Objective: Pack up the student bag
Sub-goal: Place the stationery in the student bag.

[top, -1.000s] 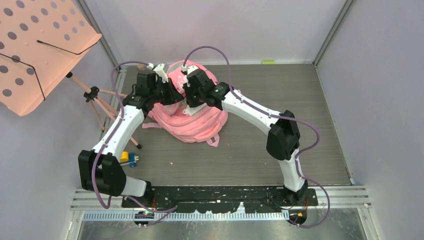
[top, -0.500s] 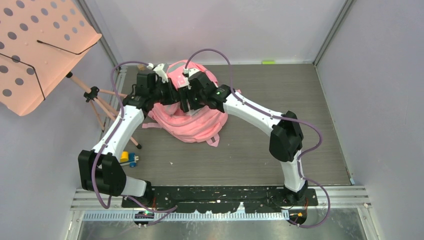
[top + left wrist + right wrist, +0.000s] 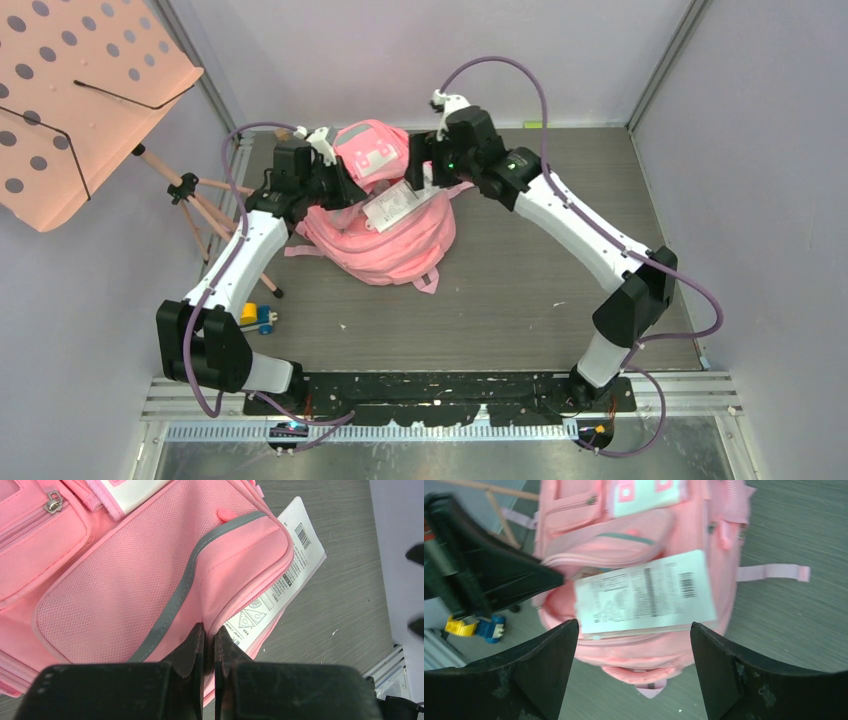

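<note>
Pink student bag (image 3: 392,256) has the white packet (image 3: 644,592) only halfway in; left fingers (image 3: 192,650) pinch its fabric, right fingers (image 3: 544,665) gape empty.

Student bag (image 3: 385,240) on table (image 3: 520,290), far-centre, between both arms. Flat packet (image 3: 392,207) on top of bag, one end apparently tucked into opening, depth unclear. Left gripper (image 3: 209,630) at bag's left side, pinching bag edge just beside packet. Right gripper (image 3: 634,630) above bag's far-right corner, jaws apart, clear of packet. Toy blocks (image 3: 257,318) on table, near-left of bag. Music stand (image 3: 80,90) on table, far left.
</note>
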### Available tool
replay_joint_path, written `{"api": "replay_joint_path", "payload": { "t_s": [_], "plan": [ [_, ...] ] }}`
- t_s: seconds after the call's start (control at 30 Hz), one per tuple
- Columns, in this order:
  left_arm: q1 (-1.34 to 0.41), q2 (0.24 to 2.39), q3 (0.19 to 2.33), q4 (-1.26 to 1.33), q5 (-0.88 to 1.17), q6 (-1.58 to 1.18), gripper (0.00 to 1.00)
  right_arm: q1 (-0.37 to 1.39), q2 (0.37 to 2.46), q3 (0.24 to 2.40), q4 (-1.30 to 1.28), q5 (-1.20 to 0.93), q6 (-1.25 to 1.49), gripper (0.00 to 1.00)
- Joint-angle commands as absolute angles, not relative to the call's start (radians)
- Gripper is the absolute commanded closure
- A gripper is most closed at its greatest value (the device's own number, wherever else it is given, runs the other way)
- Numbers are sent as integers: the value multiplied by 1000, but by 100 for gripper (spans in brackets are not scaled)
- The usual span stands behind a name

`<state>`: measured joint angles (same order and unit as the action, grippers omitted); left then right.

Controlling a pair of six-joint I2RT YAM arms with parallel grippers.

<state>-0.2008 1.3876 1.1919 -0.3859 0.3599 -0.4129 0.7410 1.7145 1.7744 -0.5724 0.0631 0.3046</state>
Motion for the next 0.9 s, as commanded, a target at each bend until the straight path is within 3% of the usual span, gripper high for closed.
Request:
{"api": "replay_joint_path", "payload": {
  "t_s": [0.0,0.4,0.87],
  "plan": [
    [-199,1376,1205,-353,393,-439,100,591,1700,1714,-585,-25,333,12],
    [-199,1374,1205,-353,394,-439,100,374,1772,1605,-420,-507,485,18],
    [-199,1371,1206,-353,397,-440,100,374,1886,1601,-306,-619,583,23]
  ]
}}
